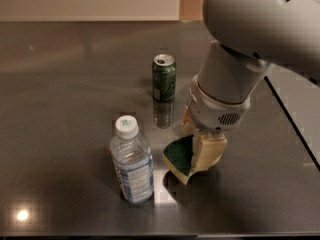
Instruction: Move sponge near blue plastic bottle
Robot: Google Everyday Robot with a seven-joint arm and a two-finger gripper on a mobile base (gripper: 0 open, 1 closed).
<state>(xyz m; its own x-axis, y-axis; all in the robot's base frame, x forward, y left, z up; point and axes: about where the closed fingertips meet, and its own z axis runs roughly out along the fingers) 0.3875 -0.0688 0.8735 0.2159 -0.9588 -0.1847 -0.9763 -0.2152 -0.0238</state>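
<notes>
The sponge (179, 156), dark green on top with pale yellow foam below, is tilted and held in my gripper (200, 151) just above the dark table. My gripper is shut on it, its pale fingers (210, 151) around the sponge's right side. The blue plastic bottle (132, 161) stands upright with a white cap and a blue-and-white label, a short gap to the left of the sponge. The big grey arm housing hides the gripper's upper part.
A green drink can (164, 77) stands upright behind the sponge and bottle. The dark reflective table (60, 114) has a seam or edge (295, 129) running diagonally at the right. A pale wall lies at the back.
</notes>
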